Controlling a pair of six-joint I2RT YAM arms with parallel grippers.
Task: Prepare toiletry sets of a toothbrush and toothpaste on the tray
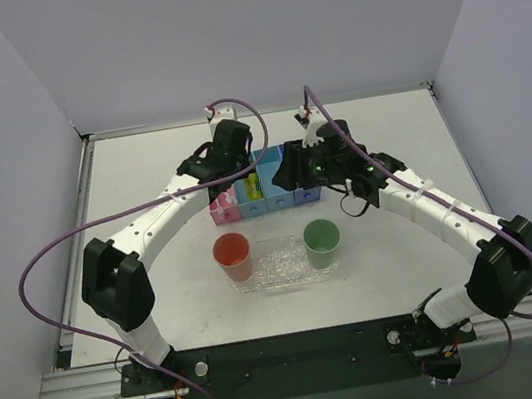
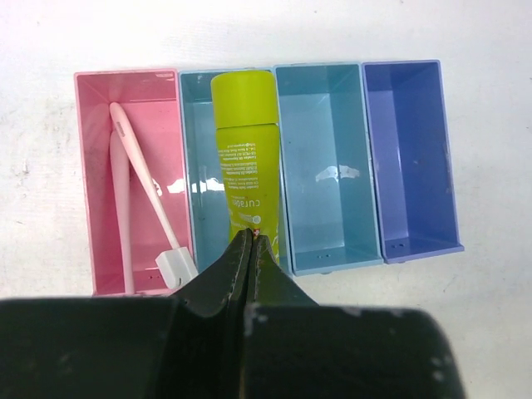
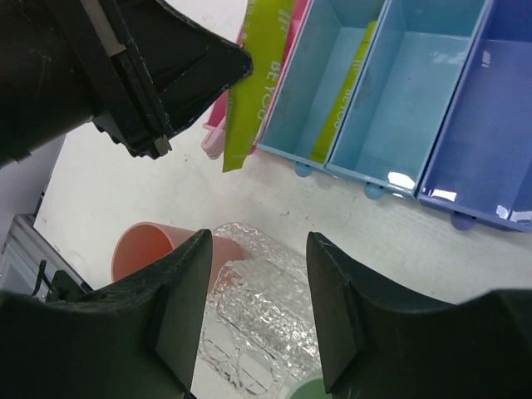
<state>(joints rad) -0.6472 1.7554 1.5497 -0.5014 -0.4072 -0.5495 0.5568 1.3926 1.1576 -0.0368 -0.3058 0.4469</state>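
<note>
The left jaws, pressed fully together, pinch one end of a small yellow-green toothpaste tube and hold it raised over a row of 4 open plastic bins on the white table. The row runs 1 pink bin, 2 light blue and 1 violet-blue. The tube hangs tilted over the light blue bin next to the pink one. In the right wrist view its flat end reaches out past the row's front edge.

A second yellow-green tube leans against an inner wall of that same light blue bin. 2 thin pink-handled toothbrushes lie in the pink bin at the row's end. They touch at one end and splay apart at the other, where a whitish head rests by the bin's wall.

The right jaws stand wide apart with nothing between them, hovering just in front of the row. The flat, clear rectangular tray, bumpy and glittery, lies on the table just in front of the row's middle. An orange plastic cup stands upright on it in front of the row's pink end. A green plastic cup stands upright on it in front of the violet-blue end.
</note>
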